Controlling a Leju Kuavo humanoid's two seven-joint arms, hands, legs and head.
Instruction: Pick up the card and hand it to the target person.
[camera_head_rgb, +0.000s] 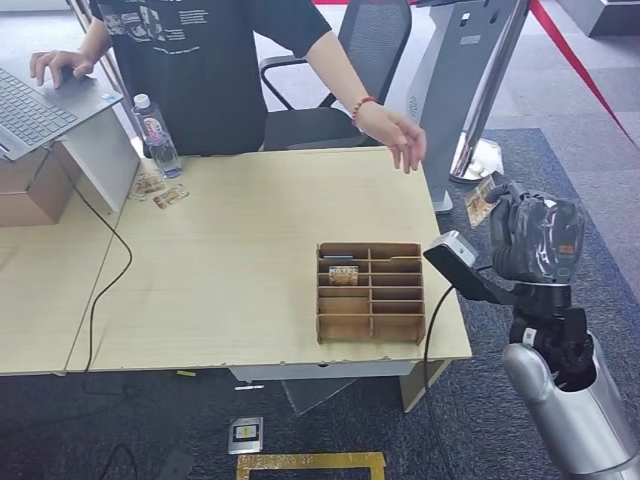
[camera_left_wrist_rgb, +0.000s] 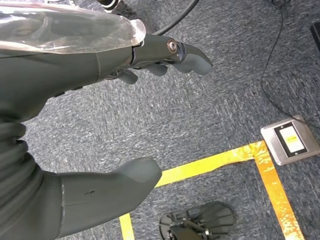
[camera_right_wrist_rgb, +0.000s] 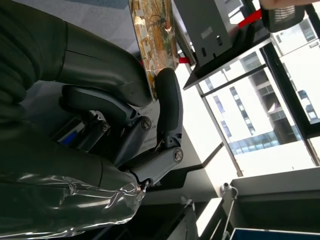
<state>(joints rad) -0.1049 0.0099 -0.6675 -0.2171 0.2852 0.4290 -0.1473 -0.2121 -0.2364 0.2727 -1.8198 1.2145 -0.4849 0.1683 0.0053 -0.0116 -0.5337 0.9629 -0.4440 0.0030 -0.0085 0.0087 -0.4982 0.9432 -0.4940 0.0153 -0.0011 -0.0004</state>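
Already the right hand (camera_head_rgb: 528, 235) pinches the card (camera_head_rgb: 480, 199); handover is underway, and next it must reach toward eleven o'clock to the person's hand (camera_head_rgb: 396, 135).

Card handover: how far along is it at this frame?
Pickup looks done: the right robot hand pinches the card off the table's right edge. In hand: carrying it toward the person's hand, with the card still off the table's right edge. Left: the handover itself. The left robot hand hangs open.
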